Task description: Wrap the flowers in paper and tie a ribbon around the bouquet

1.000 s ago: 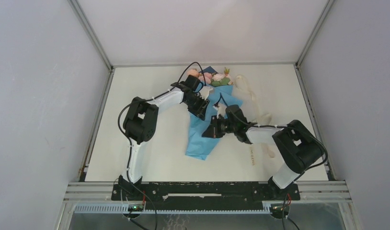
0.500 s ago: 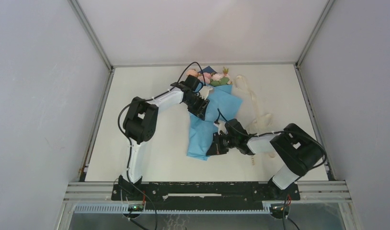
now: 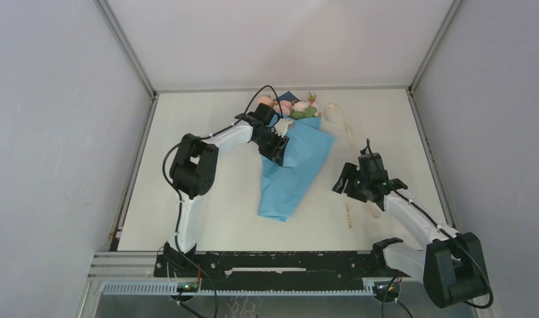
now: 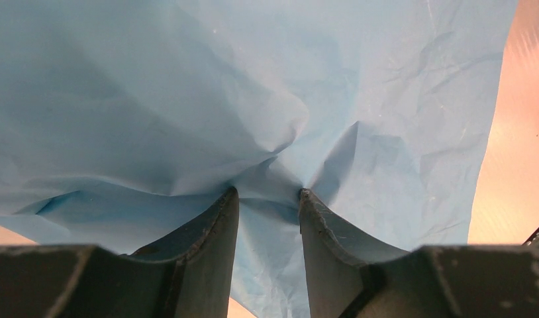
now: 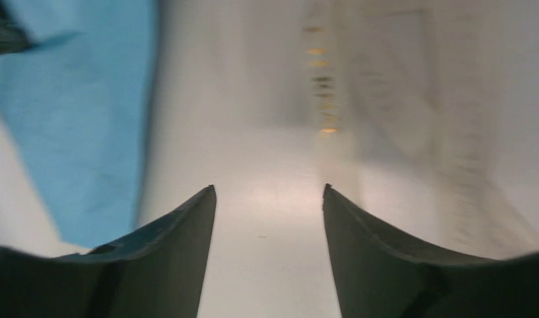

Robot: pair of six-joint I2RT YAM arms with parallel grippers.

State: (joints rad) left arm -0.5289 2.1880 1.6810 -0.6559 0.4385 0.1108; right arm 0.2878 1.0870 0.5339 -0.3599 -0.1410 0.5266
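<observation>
Bouquet: lying flat on the table, middle of the far half. Flowers are pointing away from the arm bases and the cone's narrow tail is pointing toward them, the long axis running far-to-near and leaning slightly left. Paper is looking thin, light and crease-prone, likely springing open. Blooms are looking fragile, so gripping is best at the wrapped stems, mid-cone. Left gripper is pinching a pucker of paper near the blooms. Right gripper is hovering over the table, jaws apart and empty, beside the ribbon.
</observation>
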